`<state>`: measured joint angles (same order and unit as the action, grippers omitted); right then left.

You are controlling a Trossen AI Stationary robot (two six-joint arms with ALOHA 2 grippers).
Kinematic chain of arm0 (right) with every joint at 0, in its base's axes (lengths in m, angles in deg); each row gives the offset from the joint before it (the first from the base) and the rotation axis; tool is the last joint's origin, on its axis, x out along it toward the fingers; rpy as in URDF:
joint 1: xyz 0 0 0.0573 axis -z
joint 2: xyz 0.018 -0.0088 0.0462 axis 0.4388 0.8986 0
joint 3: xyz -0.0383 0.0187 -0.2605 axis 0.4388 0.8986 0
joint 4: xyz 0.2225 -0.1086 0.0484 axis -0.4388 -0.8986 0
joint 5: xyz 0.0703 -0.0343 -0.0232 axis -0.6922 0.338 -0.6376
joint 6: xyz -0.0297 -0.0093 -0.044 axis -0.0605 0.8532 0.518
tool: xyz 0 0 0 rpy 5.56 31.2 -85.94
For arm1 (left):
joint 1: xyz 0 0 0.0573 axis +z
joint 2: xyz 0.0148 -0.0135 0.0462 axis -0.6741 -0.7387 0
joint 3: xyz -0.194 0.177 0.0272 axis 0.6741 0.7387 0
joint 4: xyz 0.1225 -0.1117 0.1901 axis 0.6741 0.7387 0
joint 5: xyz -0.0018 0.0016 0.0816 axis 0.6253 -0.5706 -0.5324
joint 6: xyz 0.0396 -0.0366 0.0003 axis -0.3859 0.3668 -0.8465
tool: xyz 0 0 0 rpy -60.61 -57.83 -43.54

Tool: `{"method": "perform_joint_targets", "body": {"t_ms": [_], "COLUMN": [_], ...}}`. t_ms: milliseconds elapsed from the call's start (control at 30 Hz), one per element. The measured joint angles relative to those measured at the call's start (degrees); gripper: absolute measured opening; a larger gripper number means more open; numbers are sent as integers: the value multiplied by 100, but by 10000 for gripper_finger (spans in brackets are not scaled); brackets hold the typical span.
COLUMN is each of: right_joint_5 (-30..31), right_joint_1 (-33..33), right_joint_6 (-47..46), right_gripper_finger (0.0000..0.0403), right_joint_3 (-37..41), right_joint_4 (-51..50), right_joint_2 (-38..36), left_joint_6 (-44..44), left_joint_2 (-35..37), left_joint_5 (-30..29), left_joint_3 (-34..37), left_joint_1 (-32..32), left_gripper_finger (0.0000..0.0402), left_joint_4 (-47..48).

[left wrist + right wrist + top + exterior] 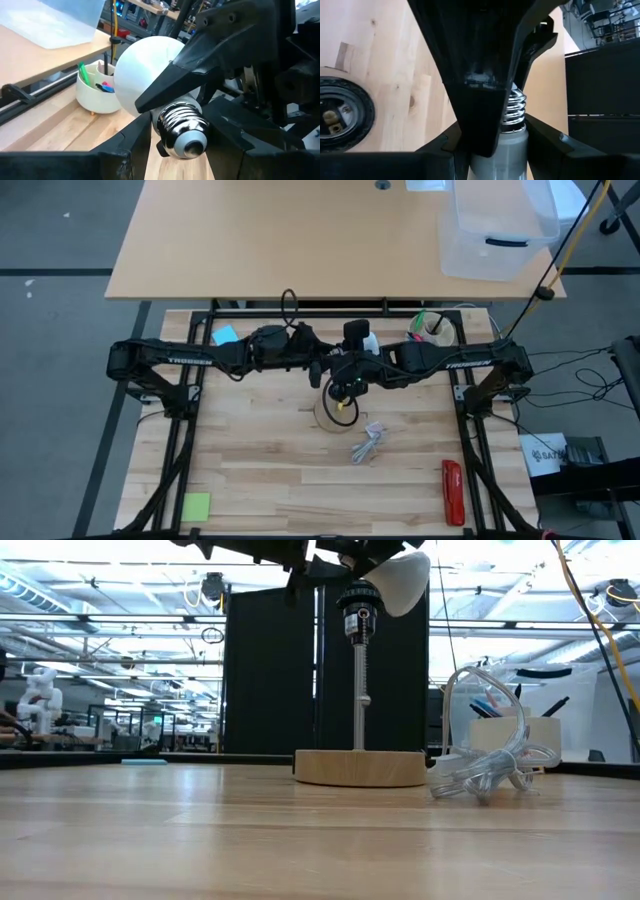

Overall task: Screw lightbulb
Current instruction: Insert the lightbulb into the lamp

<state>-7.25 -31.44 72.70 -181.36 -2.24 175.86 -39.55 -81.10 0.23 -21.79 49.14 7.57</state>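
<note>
The white lightbulb (pixel 145 70) is up in the air over the middle of the table, lying tilted with its globe (pixel 402 580) toward the table's right and its silvery screw base (pixel 182 132) toward the left. My right gripper (pixel 495 150) is shut on it. My left gripper (pixel 180 150) is open, with one finger close on each side of the screw base. The lamp stands on its round wooden disc (pixel 360 768) under both grippers. Its black socket (pixel 358 615) on the metal pole is just below and left of the bulb. My right gripper pinches the bulb's tapering neck (pixel 150 107) between its two fingers (pixel 175 80), just behind the screw threads. The fingers slant down from the table's right. The bulb is lifted clear, its base pointing away from this gripper. My left gripper: I cannot tell whether its fingers touch the screw base (pixel 516 107).
A white cup of pens (pixel 435 330) stands at the far right. A bundle of clear cable (pixel 490 765) lies right of the wooden disc. A red tool (pixel 452 492) and a green note (pixel 196 505) lie near the front edge.
</note>
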Motion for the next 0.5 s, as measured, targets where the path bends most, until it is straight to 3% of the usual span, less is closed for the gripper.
{"method": "perform_joint_targets", "body": {"t_ms": [233, 500], "right_joint_5": [84, 227], "right_joint_1": [-53, -136], "right_joint_6": [-12, -65], "right_gripper_finger": [145, 145], "right_joint_3": [-2, -2], "right_joint_4": [-31, -156], "right_joint_2": [-2, -2], "left_joint_6": [-22, -186], "left_joint_2": [-9, -13], "left_joint_5": [-23, 13], "left_joint_3": [7, 7], "left_joint_1": [-2, 13], "left_gripper_finger": [163, 128], "left_joint_4": [-127, -160]}}
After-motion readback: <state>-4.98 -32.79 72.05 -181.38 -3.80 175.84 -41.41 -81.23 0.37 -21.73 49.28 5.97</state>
